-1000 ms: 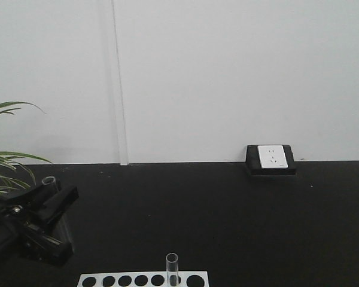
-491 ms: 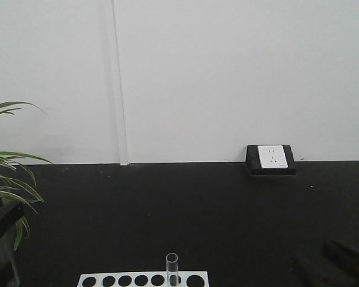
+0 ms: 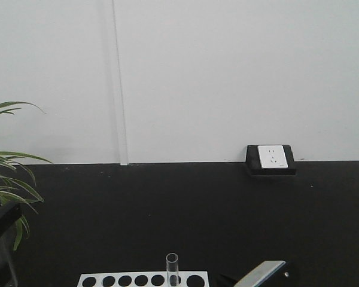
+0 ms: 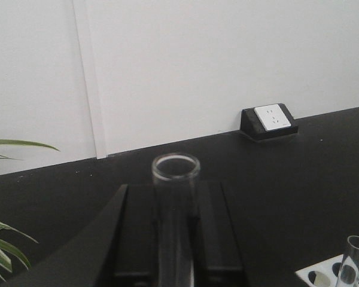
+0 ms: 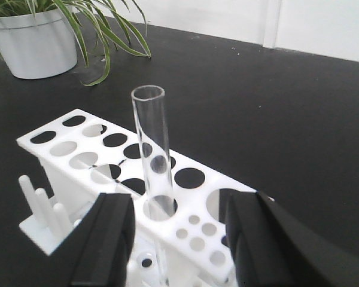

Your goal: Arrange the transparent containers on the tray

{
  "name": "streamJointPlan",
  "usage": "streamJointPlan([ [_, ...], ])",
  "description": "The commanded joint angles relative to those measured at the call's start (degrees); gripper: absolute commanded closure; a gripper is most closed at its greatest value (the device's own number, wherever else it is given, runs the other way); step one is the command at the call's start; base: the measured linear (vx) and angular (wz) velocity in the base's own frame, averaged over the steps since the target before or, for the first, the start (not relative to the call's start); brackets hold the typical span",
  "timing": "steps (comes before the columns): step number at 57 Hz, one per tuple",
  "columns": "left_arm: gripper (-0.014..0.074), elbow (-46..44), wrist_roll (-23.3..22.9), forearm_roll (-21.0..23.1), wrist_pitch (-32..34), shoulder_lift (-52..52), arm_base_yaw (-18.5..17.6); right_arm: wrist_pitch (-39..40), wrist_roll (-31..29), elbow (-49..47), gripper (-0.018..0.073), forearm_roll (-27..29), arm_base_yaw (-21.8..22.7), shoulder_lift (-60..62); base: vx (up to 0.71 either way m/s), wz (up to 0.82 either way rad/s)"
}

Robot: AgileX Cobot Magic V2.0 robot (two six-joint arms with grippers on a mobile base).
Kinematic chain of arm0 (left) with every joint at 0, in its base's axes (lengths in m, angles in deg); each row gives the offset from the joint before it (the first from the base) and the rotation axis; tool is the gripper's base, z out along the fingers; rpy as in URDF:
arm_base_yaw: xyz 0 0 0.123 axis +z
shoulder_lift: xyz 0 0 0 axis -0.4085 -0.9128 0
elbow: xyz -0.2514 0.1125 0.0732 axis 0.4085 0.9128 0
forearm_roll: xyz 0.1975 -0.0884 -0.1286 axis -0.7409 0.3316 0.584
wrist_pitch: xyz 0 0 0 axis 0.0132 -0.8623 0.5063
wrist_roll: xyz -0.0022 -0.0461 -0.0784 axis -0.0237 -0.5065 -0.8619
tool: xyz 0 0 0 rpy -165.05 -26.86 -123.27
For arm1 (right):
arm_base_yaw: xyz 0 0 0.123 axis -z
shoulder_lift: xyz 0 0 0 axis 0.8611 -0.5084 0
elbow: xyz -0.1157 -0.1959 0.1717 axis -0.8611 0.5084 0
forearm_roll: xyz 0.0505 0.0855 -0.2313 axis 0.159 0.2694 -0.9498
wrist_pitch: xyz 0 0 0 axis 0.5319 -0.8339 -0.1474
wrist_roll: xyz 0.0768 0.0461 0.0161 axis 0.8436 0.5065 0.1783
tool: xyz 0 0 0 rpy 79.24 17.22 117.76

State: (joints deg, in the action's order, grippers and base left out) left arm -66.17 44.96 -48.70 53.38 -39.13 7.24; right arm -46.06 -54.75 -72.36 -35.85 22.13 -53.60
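Between the right gripper's [image 5: 179, 233] parted fingers, one tube [image 5: 152, 143] stands in the rack's [image 5: 66, 146] near row; close squarely, lift straight. Meanwhile the left gripper [image 4: 175, 200] clamps a second tube [image 4: 176, 173]; tray unseen.

The left gripper [image 4: 175, 192] presses its two black fingers [image 4: 136, 233] against the sides of an upright clear test tube [image 4: 175, 209], whose round rim stands above them. At the lower right a second test tube [image 4: 352, 263] stands in a white rack [image 4: 326, 274] on the black table [image 4: 299, 179]. A socket block [image 4: 269, 121] sits at the table's far edge against the wall, and green plant leaves [image 4: 0, 251] show at the left.
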Motion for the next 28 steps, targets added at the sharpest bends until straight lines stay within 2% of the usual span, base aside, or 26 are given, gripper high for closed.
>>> streamJointPlan([
  [1,0.0482,-1.93,-0.32,0.59,4.75,0.54,-0.34,7.35,0.94,-3.95,0.0134,-1.67,-0.08,-2.12,0.00,0.00],
  [12,0.0482,-1.93,-0.32,0.59,4.75,0.54,-0.34,7.69,2.54,-9.53,0.0134,-6.47,-0.08,-7.20,0.00,0.00],
  [28,0.0482,-1.93,-0.32,0.59,4.75,0.54,-0.34,7.69,3.52,-15.64,0.0134,-7.54,-0.08,-12.56,0.00,0.00],
])
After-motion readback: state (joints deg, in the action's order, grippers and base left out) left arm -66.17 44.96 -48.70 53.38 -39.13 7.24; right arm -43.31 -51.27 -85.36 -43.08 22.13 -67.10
